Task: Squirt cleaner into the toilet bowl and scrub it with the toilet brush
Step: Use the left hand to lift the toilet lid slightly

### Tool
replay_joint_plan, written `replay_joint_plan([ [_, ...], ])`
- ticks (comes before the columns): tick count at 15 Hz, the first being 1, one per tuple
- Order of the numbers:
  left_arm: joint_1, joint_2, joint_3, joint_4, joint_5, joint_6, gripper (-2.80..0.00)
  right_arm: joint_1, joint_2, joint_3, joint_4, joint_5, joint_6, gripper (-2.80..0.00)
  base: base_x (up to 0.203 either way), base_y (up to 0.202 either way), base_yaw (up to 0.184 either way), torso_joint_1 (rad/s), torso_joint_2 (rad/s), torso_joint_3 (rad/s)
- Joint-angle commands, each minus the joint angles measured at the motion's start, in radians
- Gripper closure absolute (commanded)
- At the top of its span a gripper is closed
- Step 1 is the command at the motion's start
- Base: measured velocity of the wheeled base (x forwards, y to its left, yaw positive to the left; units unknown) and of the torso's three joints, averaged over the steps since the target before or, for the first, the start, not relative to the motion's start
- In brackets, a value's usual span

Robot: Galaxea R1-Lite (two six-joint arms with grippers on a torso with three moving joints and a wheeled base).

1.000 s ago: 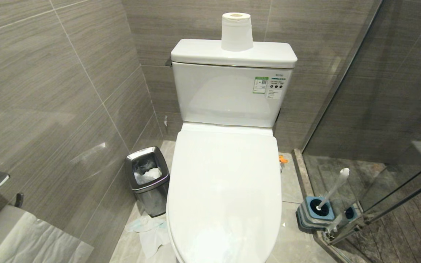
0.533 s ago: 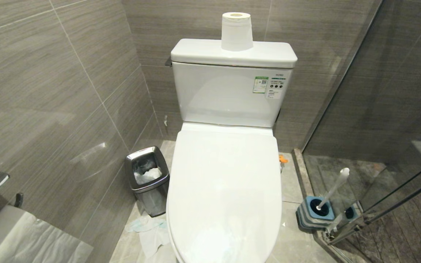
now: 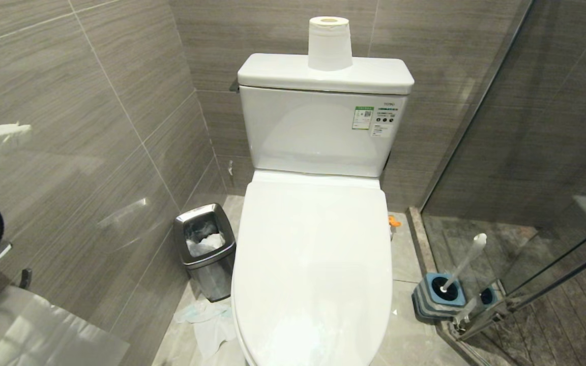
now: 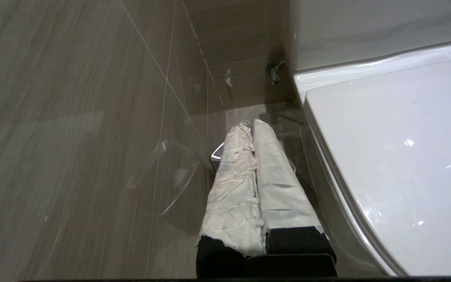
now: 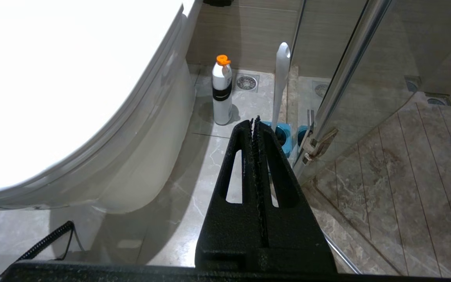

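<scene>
Left gripper moving into head view since earlier; I'm keeping both jaws clenched, toilet bowl lid closed, right gripper parked low

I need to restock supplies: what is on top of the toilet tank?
One toilet paper roll stands upright on the tank lid, near the middle. Nothing else shows there; inside the tank is hidden.

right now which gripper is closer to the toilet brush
Right. The right gripper, fingers shut, hangs well short of the toilet brush standing in its holder. The left gripper is across the toilet, by the wall.
</scene>
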Motion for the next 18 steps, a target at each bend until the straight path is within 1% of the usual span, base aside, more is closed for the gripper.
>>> replay_joint_plan([
  [1,-0.044,0.045,0.004,-0.015,0.039,0.005,0.0,0.0,0.0,0.002,0.0,0.0,0.0,0.0,0.0,0.0,0.0,0.0,0.0,0.0],
  [3,-0.097,0.063,0.006,-0.022,0.105,0.003,0.0,0.0,0.0,0.002,0.0,0.0,0.0,0.0,0.0,0.0,0.0,0.0,0.0,0.0],
  [5,-0.126,0.085,0.006,-0.025,0.115,0.004,0.0,0.0,0.0,0.002,0.0,0.0,0.0,0.0,0.0,0.0,0.0,0.0,0.0,0.0],
  [8,-0.165,0.13,0.005,-0.027,0.149,0.007,0.0,0.001,0.0,0.002,0.0,0.0,0.0,0.0,0.0,0.0,0.0,0.0,0.0,0.0],
  [12,-0.171,0.214,0.01,-0.073,0.141,0.007,0.0,0.0,0.0,0.002,0.0,0.0,0.0,0.0,0.0,0.0,0.0,0.0,0.0,0.0],
  [13,-0.185,0.226,0.02,-0.081,0.14,0.006,0.0,0.0,0.0,0.002,0.0,0.0,0.0,0.0,0.0,0.0,0.0,0.0,0.0,0.0],
  [15,-0.193,0.236,0.061,-0.084,0.137,0.004,0.0,0.0,0.0,0.002,0.0,0.0,0.0,0.0,0.0,0.0,0.0,0.0,0.0,0.0],
  [18,-0.216,0.239,0.148,-0.087,0.105,0.0,0.0,0.0,0.0,0.002,0.0,0.0,0.0,0.0,0.0,0.0,0.0,0.0,0.0,0.0],
])
